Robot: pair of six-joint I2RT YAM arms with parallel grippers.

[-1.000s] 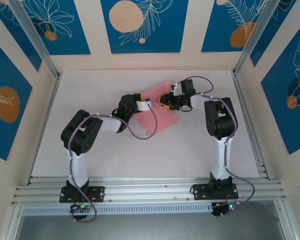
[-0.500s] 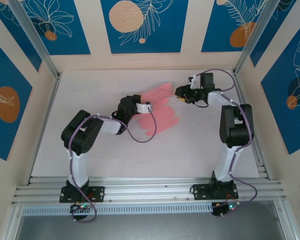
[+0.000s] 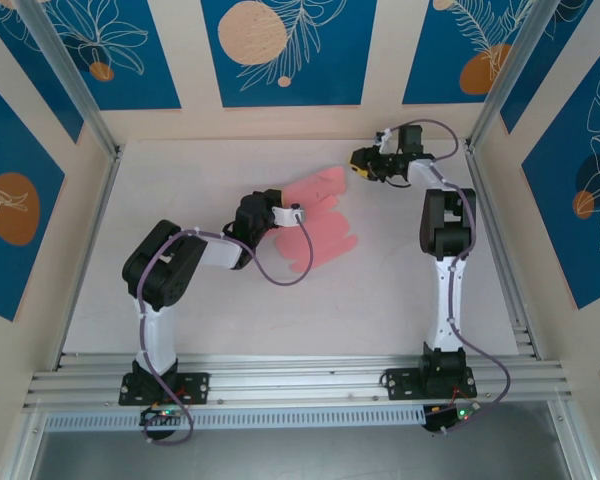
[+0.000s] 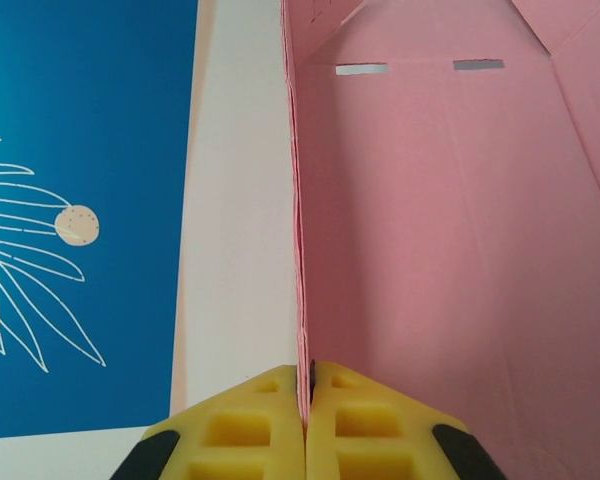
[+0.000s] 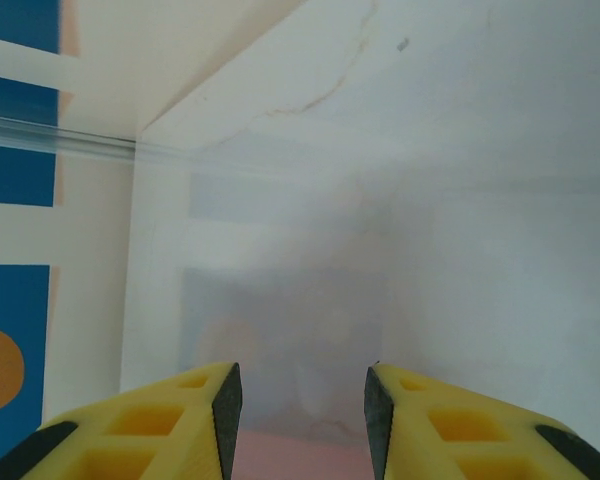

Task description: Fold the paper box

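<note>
Barely begun, by the look of it. Mostly flat at mid surface (image 3: 180, 300): the paper box (image 3: 320, 225), a cut-out sheet with a wall raised at the left gripper but no tabs tucked. Clenched on 1 edge of it: the left gripper (image 3: 298, 211), jaws pressed onto the pink card. Just past the sheet's far right corner: the right gripper (image 3: 361, 160), jaws parted and empty. Left to do: probably nearly all creasing, raising of sides, tucking tabs into the 2 slots (image 4: 362, 69).

Bright, even, diffuse light with faint soft shadows; right wrist view hazy, washed-out and blurred.
</note>
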